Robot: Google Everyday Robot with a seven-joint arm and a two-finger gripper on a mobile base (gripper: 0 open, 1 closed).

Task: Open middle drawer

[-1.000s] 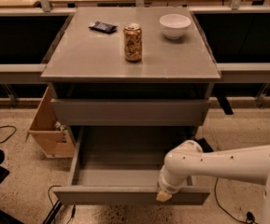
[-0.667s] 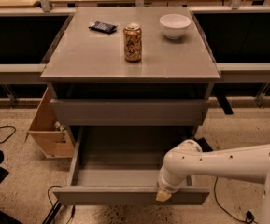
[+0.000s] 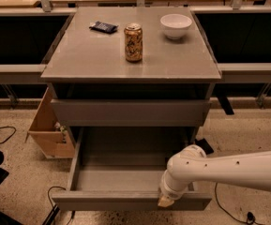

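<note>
1. One drawer is pulled out: the wide, plain grey, handleless middle drawer (image 3: pixel 125 200). It sticks well out of the grey metal cabinet (image 3: pixel 93 55) toward the camera, with its grey box interior exposed.
2. White two-finger gripper (image 3: pixel 166 201) sits at the drawer's flat front panel, right of centre. Its cream-coloured tip is against the panel's top edge and front face.
3. The front panel runs left and right of the gripper. The drawer box lies behind it, toward the cabinet.
4. Grip state: cannot tell. The white wrist housing covers the contact point, so it's not visible whether the gripper is clamped on the panel or only touching it.
5. White robot arm (image 3: pixel 229 170) enters from the right edge and reaches left across the drawer's right front corner.
6. Grey drawer front (image 3: pixel 130 112) directly above the open drawer is pushed in, close to the cabinet face.
7. On the cabinet top:
   - a gold patterned drink can (image 3: pixel 133 42), upright, near centre
   - a white round bowl (image 3: pixel 176 26), back right
   - a small dark flat packet (image 3: pixel 103 27), back left
   - all three stand apart from each other
8. Open brown cardboard box (image 3: pixel 48 130) sits on the speckled floor just beside the cabinet's left side.
</note>
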